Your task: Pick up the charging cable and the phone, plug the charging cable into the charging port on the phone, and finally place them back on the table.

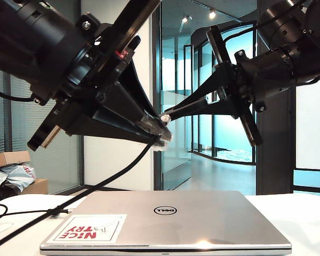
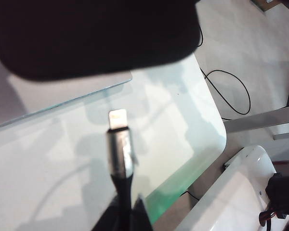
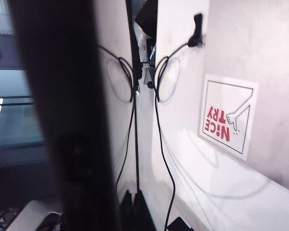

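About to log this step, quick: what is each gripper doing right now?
Left gripper: shut on the charging cable, raised above the laptop.
Right gripper: shut on the phone, raised too.

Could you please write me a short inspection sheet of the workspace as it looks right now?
Surface: white table, a silver laptop lying shut on it.
Job's things: charging cable and phone both lifted; plug tip close to the phone edge, not yet in.
Clutter: red-lettered sticker on the laptop lid.
Claws: left claw shut on the charging cable; right claw shut on the phone; both meet above the laptop.
Cables: cord trails down to the table at left.
Surroundings: glass partitions, cardboard boxes at far left.
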You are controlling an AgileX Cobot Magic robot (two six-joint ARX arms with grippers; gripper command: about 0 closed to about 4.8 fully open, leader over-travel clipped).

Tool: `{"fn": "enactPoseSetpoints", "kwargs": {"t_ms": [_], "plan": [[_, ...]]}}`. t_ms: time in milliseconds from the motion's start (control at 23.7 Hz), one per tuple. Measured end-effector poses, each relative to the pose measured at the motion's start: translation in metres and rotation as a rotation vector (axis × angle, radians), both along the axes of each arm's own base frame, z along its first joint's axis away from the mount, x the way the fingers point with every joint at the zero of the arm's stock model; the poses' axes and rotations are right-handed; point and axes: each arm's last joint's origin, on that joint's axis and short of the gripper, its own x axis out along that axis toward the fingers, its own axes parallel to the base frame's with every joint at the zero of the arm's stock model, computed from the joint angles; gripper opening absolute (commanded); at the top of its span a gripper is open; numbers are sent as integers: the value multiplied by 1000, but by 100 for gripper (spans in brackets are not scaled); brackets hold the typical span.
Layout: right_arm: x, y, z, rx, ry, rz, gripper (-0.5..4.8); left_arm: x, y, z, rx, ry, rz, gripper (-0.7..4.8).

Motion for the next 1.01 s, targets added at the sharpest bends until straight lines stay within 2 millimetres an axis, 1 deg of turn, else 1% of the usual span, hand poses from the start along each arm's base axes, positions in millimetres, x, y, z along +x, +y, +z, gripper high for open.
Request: {"fn": "enactPoseSetpoints", "kwargs": {"t_ms": [253, 633, 1013], "plan": [[-1, 2, 0, 5, 7, 4, -6, 0, 0, 0, 0, -1, 0, -6], [-6, 13, 0, 0, -19, 54, -6, 0, 0, 0, 0, 0, 0, -6], [-6, 13, 0, 4, -29, 71, -6, 0, 0, 0, 0, 0, 0, -6]]}}
